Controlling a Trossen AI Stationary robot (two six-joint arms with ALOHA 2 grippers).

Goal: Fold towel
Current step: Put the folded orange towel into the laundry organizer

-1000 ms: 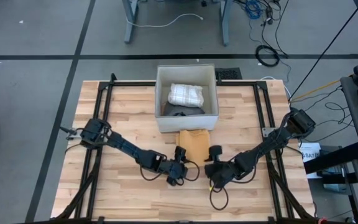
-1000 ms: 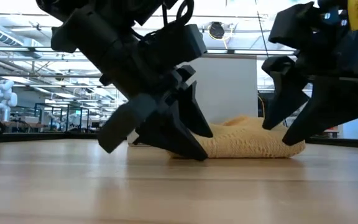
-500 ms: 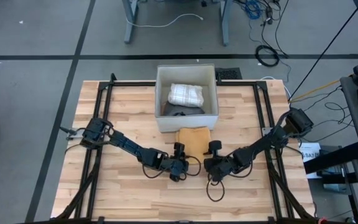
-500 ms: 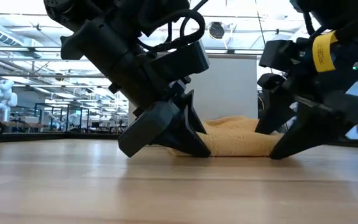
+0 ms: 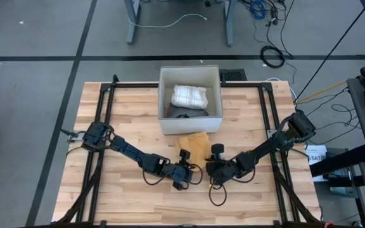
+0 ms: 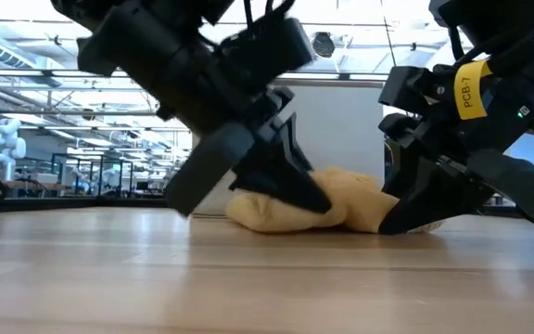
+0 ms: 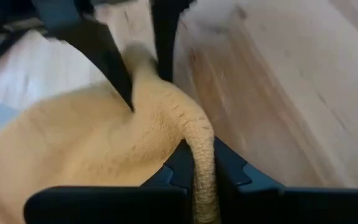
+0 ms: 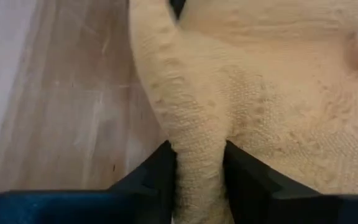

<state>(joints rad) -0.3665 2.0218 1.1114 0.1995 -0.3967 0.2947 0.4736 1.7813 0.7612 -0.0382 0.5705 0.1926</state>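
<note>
Wrist views: both claws, earlier spread, are now at the yellow towel's (image 5: 195, 145) near corners, the left pinching, the right still closing.

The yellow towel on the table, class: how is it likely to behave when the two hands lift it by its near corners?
Probably floppy: the yellow towel bunches into a soft ridge between the left hand fingers. Likely light, since one pinched corner alone raises its edge. Its knitted texture at the right hand suggests it won't slip easily.

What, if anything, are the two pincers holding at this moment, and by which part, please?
Only the left one holds the yellow towel by its near edge: the left pincer pinches a fold at one near corner, the right pincer is still closing on a fold at the other.
</note>
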